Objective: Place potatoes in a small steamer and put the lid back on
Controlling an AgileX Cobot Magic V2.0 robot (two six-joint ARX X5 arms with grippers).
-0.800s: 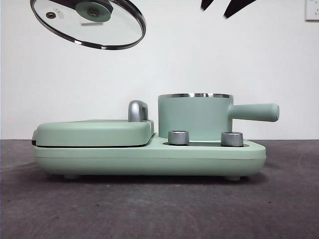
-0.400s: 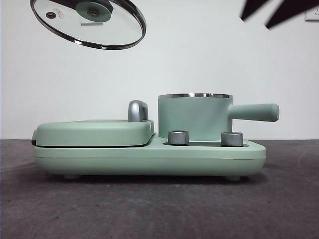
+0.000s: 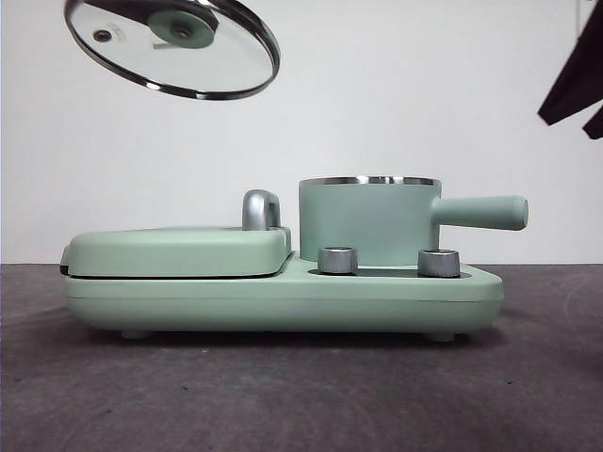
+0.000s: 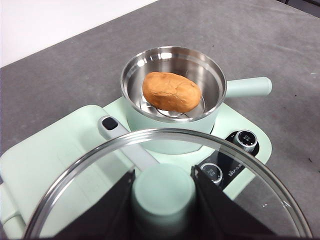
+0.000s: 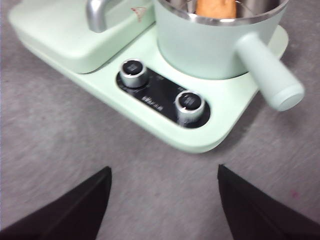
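The small steamer [image 3: 367, 220] is a mint-green pot with a steel rim and a side handle, standing on the right of the green cooker base [image 3: 283, 297]. An orange-brown potato [image 4: 171, 91] lies inside the steamer [image 4: 172, 95]; its top edge also shows as the potato [image 5: 216, 7] in the right wrist view. My left gripper [image 4: 163, 195] is shut on the green knob of the glass lid [image 3: 173, 46], held tilted high at the upper left, apart from the pot. My right gripper [image 5: 162, 197] is open and empty above the table in front of the cooker, showing as the right gripper [image 3: 575, 87] at the right edge.
A flat green grill cover [image 3: 179, 250] with a chrome handle [image 3: 260, 209] lies shut on the base's left half. Two steel dials [image 3: 338, 260] stand on the front of the base. Dark grey table [image 3: 283, 395] runs in front and to both sides.
The right gripper has moved from the top of the front view to the right edge and lower. The lid has shifted slightly right and down.
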